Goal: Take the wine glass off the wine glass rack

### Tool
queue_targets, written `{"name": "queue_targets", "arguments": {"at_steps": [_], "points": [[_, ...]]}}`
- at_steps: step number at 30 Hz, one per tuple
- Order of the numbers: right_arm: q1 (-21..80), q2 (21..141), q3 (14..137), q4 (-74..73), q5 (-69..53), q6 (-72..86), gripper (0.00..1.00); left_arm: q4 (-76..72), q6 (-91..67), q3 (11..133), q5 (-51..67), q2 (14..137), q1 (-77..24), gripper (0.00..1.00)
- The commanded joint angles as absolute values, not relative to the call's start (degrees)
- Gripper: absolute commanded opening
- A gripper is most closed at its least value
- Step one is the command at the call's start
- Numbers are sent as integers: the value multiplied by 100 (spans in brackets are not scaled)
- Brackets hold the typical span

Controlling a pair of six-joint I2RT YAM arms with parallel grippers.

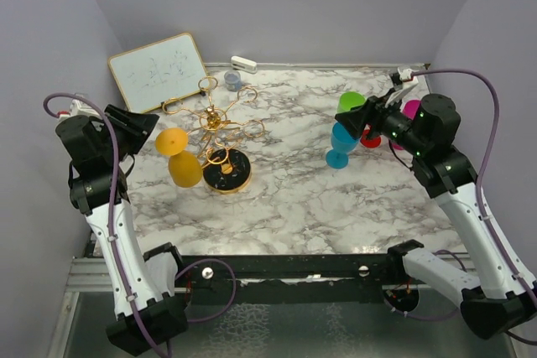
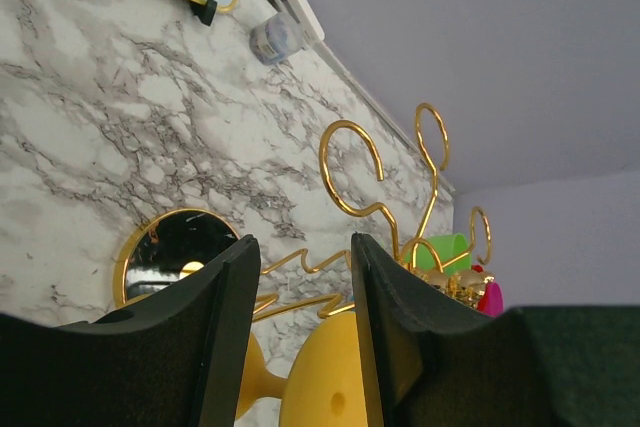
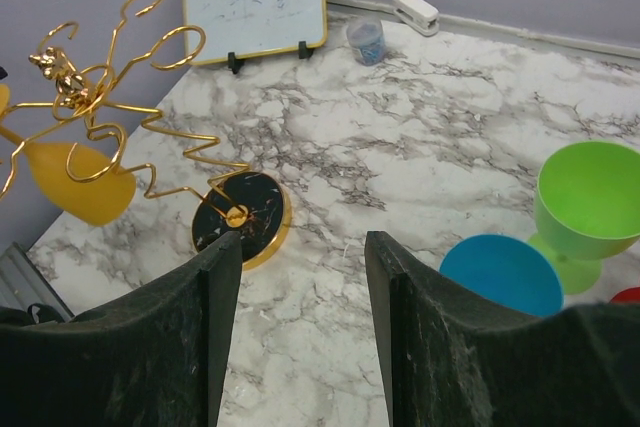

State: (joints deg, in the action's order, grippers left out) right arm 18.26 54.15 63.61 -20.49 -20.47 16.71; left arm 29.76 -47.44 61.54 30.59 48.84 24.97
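Just beyond end effector (image 2: 302, 247), wine glass (image 2: 325, 379)

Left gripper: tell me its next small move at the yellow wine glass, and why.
Probably move the open left gripper closer to the yellow wine glass: it hangs on the wine glass rack, and the left wrist view shows it beyond the open fingers, not yet clearly clamped.

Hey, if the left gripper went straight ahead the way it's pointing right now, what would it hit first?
Most likely the yellow wine glass hanging on the gold rack. It sits just ahead of the left gripper, in line with the gap between its open fingers. The exact distance is hard to judge.
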Motion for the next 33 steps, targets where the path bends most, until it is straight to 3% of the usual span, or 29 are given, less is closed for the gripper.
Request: {"name": "queue_targets", "arguments": {"at_steps": [1, 10, 33], "points": [[1802, 5494, 6352, -1768, -2225, 1675, 52, 3124, -4615, 5907, 2877, 4646, 2449, 44], [1802, 5597, 6440, -1810, -2163, 1654, 52, 2885, -4915, 5361, 3179, 4380, 2342, 43], [1802, 5865, 6579, -1719, -2295, 1735, 51, 2839, -5090, 6104, 3258, 4484, 2277, 43]]}}
